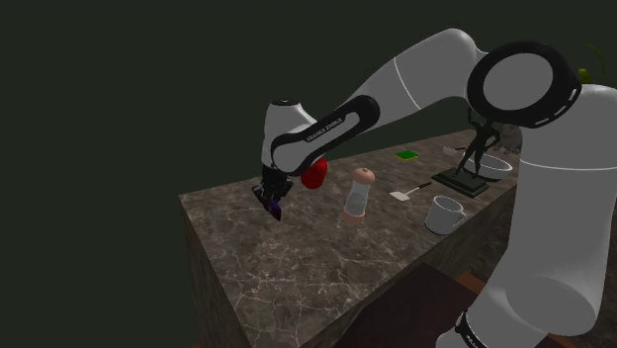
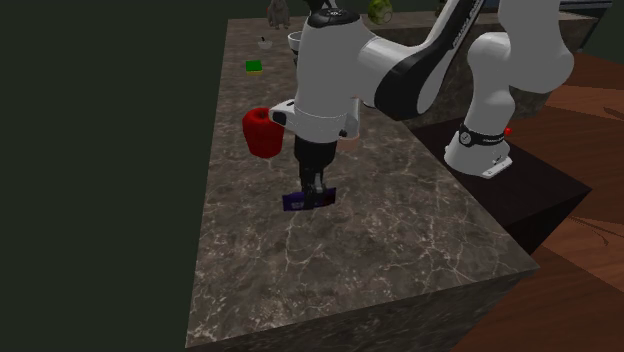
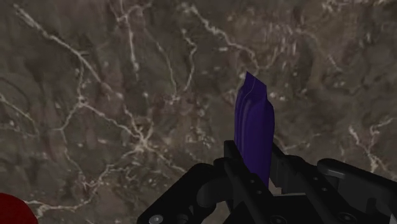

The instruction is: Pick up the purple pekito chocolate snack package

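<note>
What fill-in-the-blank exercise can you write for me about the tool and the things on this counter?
1. The tool is shut on a package whose colour is ____.
2. The round thing on the counter beside the tool is ____.
3. The mug next to the bottle is ____.
Missing words: purple; red; white.
</note>
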Robot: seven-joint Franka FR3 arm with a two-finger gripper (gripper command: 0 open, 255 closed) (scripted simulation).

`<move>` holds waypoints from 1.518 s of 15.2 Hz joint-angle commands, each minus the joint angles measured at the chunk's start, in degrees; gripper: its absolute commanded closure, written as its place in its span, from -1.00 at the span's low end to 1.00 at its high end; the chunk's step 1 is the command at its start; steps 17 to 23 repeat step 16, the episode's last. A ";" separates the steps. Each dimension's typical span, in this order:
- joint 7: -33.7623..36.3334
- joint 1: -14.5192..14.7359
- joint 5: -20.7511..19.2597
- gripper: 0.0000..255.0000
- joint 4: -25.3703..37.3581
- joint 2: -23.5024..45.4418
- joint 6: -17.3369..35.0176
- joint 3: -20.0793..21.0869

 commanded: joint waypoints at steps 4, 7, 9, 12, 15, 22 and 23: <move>-0.67 -0.23 0.88 1.00 0.83 -2.09 -2.89 0.39; -1.09 -0.37 1.42 1.00 1.56 -3.36 -4.84 0.59; -1.37 -0.44 1.77 1.00 2.11 -4.17 -6.17 0.71; -1.75 -0.54 2.24 1.00 3.02 -5.30 -8.17 0.86; -2.01 -0.60 2.57 1.00 3.74 -6.06 -9.62 0.95; -2.01 -0.60 2.56 1.00 3.75 -6.05 -9.62 0.95; -2.01 -0.60 2.56 1.00 3.75 -6.05 -9.62 0.95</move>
